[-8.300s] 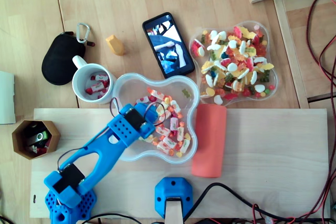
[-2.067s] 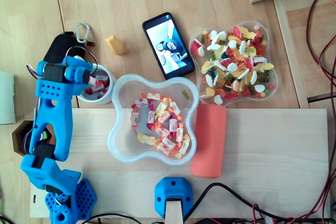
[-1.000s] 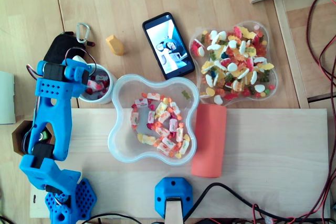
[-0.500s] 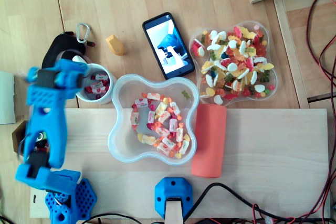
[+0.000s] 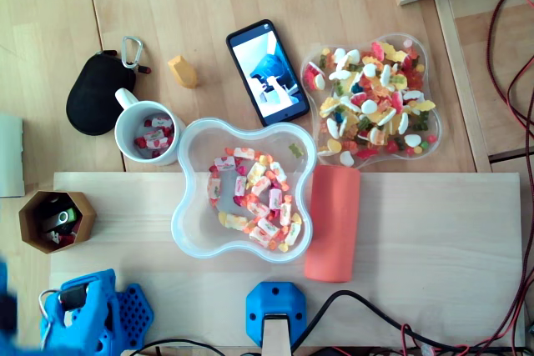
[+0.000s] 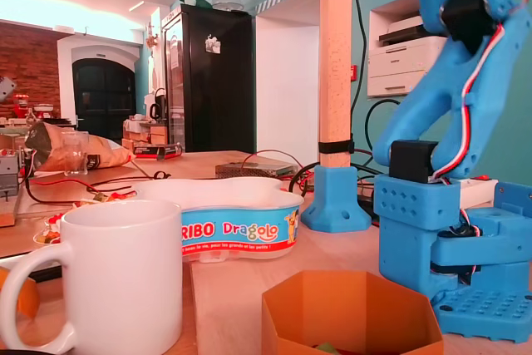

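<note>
In the overhead view, the white mug (image 5: 127,146) stands on the tabletop (image 5: 434,239) at 10 o'clock from the clear tray (image 5: 188,206), just beside it, with a few wrapped sweets (image 5: 153,132) inside. More wrapped candies (image 5: 254,198) lie in the tray. A brown hexagonal box (image 5: 29,223) sits at 7 o'clock from the mug, and the blue arm base (image 5: 92,323) at 6 o'clock from the box. A black pouch (image 5: 96,93) lies at 11 o'clock from the mug. In the fixed view, the mug (image 6: 116,276) stands at 8 o'clock from the tray (image 6: 241,222), and the arm (image 6: 449,122) rises at 3 o'clock. I cannot tell whether the pincer is released or clenched.
</note>
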`<state>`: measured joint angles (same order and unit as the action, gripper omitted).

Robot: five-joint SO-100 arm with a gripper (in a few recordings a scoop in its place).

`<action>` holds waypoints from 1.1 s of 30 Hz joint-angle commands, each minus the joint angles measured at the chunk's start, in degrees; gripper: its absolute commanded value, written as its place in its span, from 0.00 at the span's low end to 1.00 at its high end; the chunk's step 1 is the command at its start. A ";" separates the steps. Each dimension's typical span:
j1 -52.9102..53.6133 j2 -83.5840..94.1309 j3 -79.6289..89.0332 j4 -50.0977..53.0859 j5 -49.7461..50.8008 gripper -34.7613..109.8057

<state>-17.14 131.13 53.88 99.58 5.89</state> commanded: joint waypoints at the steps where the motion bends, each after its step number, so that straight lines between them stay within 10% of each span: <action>1: -3.60 5.36 4.92 -0.18 1.32 0.37; 17: 12.92 59.94 69.35 -15.73 1.67 0.38; 33: 13.10 57.92 126.47 -91.05 0.53 0.37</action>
<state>-3.69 187.38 177.98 17.49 5.89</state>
